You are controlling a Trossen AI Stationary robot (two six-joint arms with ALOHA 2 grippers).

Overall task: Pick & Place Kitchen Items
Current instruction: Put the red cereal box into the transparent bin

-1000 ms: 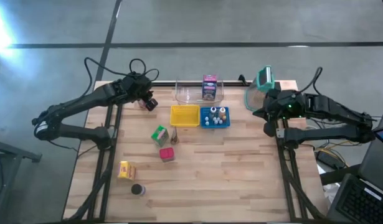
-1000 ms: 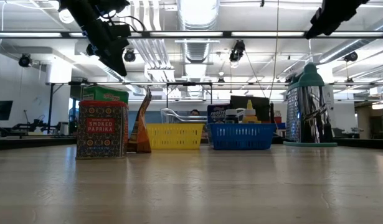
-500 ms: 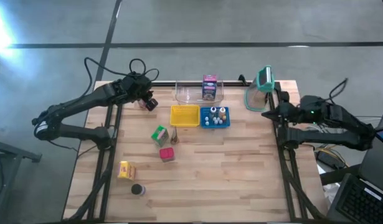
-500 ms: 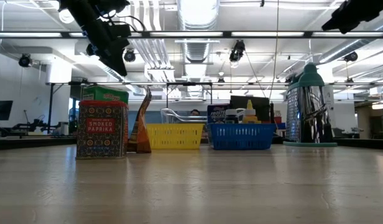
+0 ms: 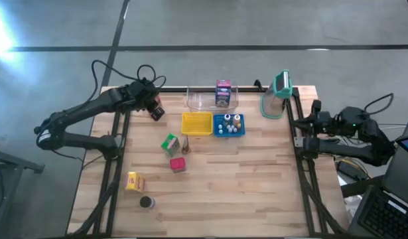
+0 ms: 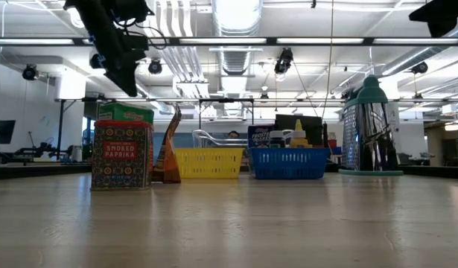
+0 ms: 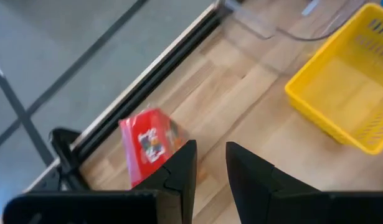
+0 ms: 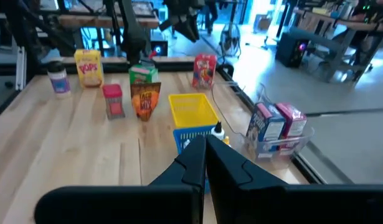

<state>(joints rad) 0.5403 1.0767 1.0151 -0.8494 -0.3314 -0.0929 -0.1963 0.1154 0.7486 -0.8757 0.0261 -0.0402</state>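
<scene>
A pale wood-grain counter (image 5: 243, 179) is carrying brightly coloured things. A red carton (image 7: 151, 142) with cartoon print is standing at the far left corner. A yellow basket (image 5: 196, 123) and a blue basket (image 5: 228, 125) are sitting side by side toward the far edge. A pink and purple carton (image 5: 223, 92) is standing in a clear tray (image 5: 201, 101). A green carton (image 5: 169, 144), a red paprika tin (image 6: 122, 155), a yellow carton (image 5: 135, 181) and a white jar with a dark lid (image 5: 146, 202) are sitting toward the left edge. A metal grater with a teal top (image 5: 276, 94) is standing at the far right corner.
</scene>
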